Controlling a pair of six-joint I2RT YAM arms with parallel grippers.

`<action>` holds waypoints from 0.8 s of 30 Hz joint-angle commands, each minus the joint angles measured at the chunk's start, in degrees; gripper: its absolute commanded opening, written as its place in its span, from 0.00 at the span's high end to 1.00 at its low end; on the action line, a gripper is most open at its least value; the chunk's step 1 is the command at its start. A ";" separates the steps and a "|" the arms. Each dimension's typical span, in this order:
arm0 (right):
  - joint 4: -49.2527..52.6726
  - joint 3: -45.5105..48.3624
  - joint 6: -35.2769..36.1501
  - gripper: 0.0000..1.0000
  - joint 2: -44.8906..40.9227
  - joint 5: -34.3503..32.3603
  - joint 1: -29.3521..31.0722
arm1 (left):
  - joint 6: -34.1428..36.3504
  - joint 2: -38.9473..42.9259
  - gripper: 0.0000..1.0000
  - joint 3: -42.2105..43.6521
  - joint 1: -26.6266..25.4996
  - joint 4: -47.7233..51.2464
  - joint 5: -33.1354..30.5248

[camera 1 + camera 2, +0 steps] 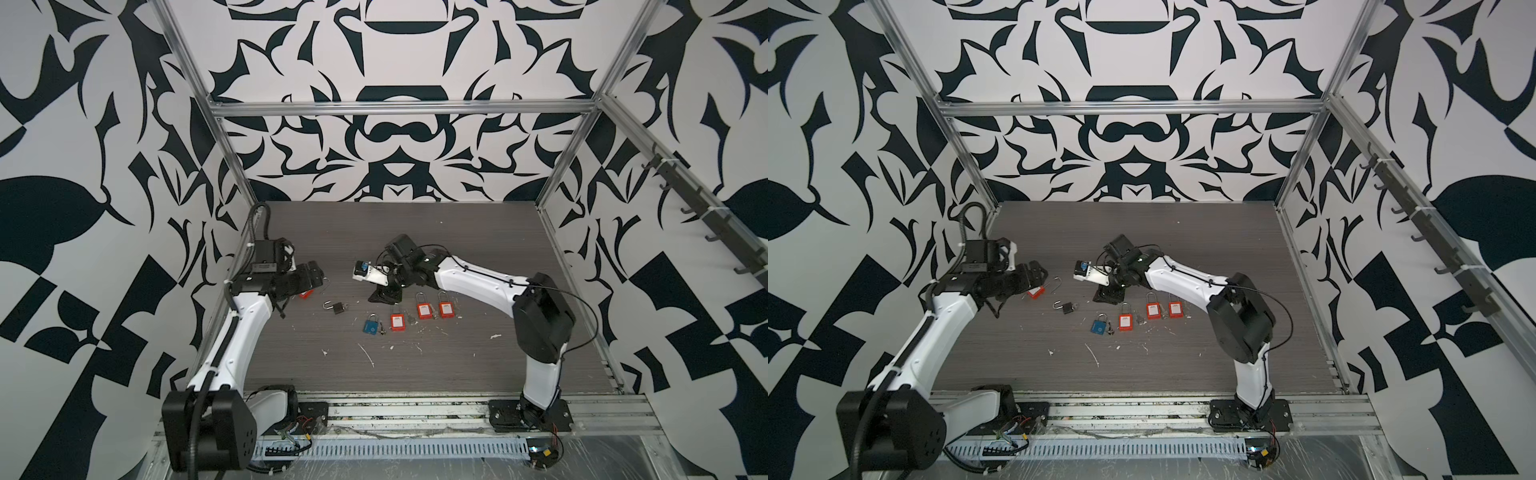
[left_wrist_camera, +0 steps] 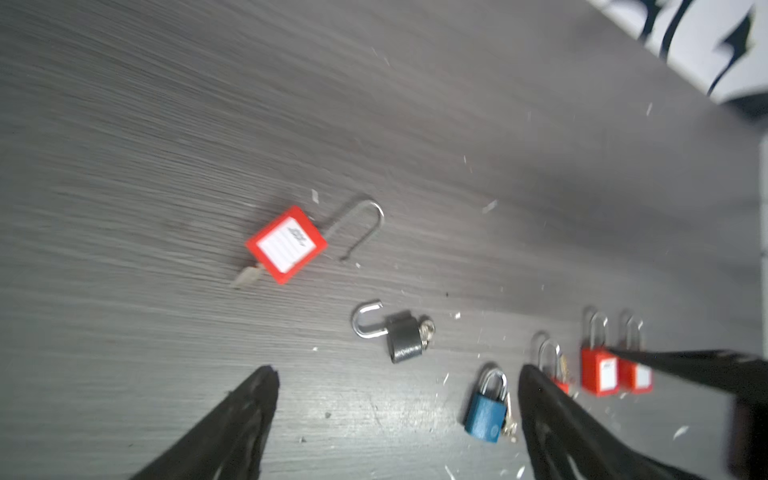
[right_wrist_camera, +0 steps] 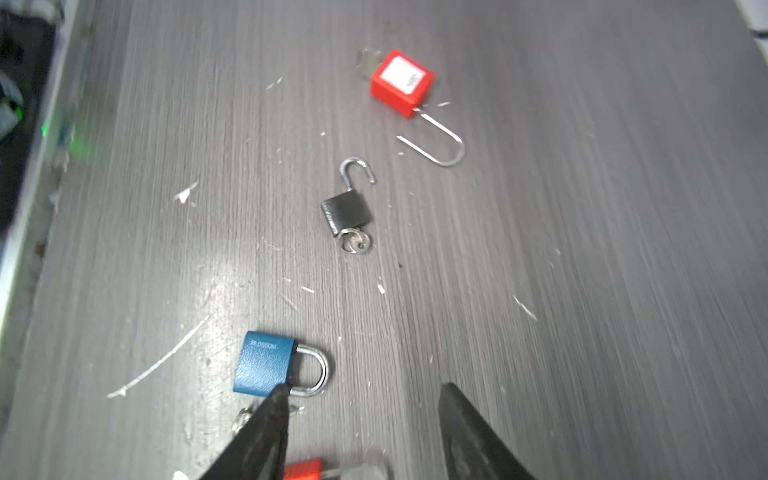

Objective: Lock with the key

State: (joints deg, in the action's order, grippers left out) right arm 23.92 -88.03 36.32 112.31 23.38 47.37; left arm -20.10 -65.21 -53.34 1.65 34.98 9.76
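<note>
A red padlock (image 2: pixel 286 245) lies on the table with its long shackle swung open and a key (image 2: pixel 247 276) in its base. Beside it lies a small black padlock (image 3: pixel 347 212), shackle also open, with a key (image 3: pixel 355 241) in its keyhole. My left gripper (image 2: pixel 397 372) hangs open and empty high above the table near the red padlock (image 1: pixel 306 294) at the left. My right gripper (image 3: pixel 365 388) is open and empty too, its tips near a closed blue padlock (image 3: pixel 264 363). Both top views show the black padlock (image 1: pixel 338 307) between the two grippers.
Three closed red padlocks (image 1: pixel 397 320) (image 1: pixel 423 309) (image 1: pixel 446 307) stand in a row right of the blue padlock (image 1: pixel 371 326), under the right arm. White scratches and flecks mark the dark wood-grain table (image 1: pixel 457 374). Aluminium frame posts border the table.
</note>
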 commanded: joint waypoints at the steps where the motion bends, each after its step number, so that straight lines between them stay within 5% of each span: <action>1: 7.54 -8.34 9.06 0.40 5.05 1.74 2.63 | -3.56 0.70 0.08 1.10 4.61 1.23 7.10; 5: 9.16 -15.60 9.18 0.40 11.44 2.07 4.04 | -5.68 0.36 0.08 2.13 9.49 0.82 11.16; 24: 17.38 -38.23 7.17 0.44 30.77 2.27 5.29 | -7.28 1.61 0.07 7.29 10.28 -2.46 12.74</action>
State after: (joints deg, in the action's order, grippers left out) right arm 38.04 -123.63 43.64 143.00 25.08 52.38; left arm -27.03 -64.45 -47.03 11.62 32.58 21.93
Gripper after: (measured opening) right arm 0.559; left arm 0.928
